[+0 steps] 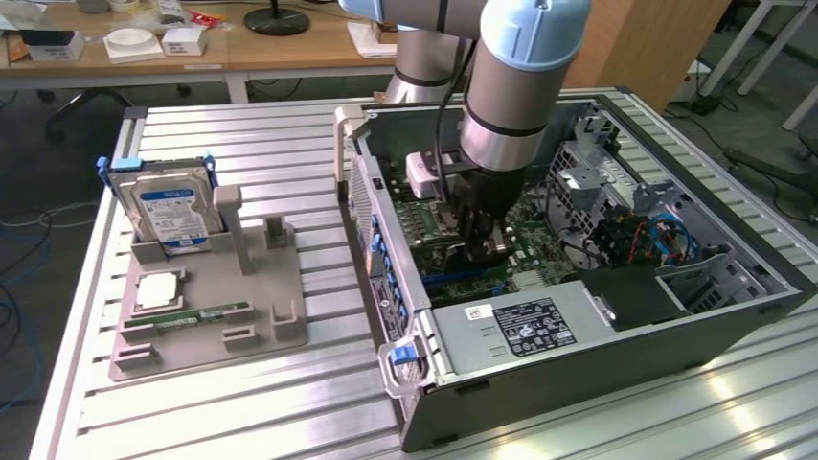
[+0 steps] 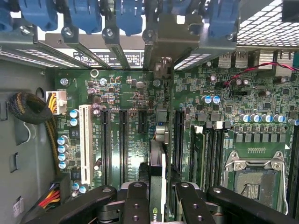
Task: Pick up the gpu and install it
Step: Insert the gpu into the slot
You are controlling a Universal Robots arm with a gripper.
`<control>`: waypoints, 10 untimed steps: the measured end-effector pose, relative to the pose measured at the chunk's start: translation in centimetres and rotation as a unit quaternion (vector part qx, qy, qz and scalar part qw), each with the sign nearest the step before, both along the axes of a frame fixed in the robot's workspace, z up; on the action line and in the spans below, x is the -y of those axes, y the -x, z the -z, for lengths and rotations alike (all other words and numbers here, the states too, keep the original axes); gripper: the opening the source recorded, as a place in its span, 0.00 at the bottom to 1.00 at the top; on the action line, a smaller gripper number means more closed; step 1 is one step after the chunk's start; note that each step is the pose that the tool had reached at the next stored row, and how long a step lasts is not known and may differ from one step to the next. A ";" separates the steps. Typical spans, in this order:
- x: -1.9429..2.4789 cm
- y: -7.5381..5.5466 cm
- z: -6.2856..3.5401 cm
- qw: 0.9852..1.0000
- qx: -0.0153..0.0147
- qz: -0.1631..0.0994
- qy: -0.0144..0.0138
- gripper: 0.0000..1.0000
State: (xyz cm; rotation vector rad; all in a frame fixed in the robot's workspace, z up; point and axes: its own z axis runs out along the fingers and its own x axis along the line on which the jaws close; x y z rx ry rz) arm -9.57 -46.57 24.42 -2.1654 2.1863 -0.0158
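Note:
My gripper (image 1: 480, 251) reaches down into the open computer case (image 1: 576, 335), low over the motherboard (image 1: 442, 225). In the wrist view the gpu (image 2: 158, 154) shows edge-on as a thin card with a black shroud. It stands upright over a black expansion slot between my two black fingers (image 2: 135, 200), which are shut on it. Its silver end bracket (image 2: 163, 44) lies against the case's rear slot wall, among the blue latches. I cannot tell whether the card's edge is seated in the slot.
A grey fixture (image 1: 205, 326) at the exterior view's left holds a blue-labelled hard drive (image 1: 172, 213), a narrow RAM stick (image 1: 192, 314) and a small square chip (image 1: 153, 290). Near the gpu are a white slot (image 2: 85, 140), a CPU socket (image 2: 254, 179) and a cable bundle (image 2: 28, 109).

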 end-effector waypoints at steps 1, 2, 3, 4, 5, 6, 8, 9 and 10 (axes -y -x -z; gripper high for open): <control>0.00 0.0 0.00 1.000 0.000 0.000 0.000 0.26; 0.00 0.0 0.00 1.000 0.000 0.000 0.000 0.26; 0.00 0.0 0.00 1.000 0.000 0.000 0.000 0.26; 0.00 0.0 0.00 1.000 0.000 0.000 0.000 0.26; 0.00 0.0 0.01 1.000 0.000 0.000 0.000 0.26; 0.01 0.0 0.05 1.000 0.000 0.000 0.000 0.26; 0.01 0.0 0.10 1.000 0.000 0.000 0.000 0.26; 0.01 0.0 0.10 1.000 0.000 0.000 0.000 0.26; 0.01 0.0 0.11 1.000 0.000 0.000 0.000 0.26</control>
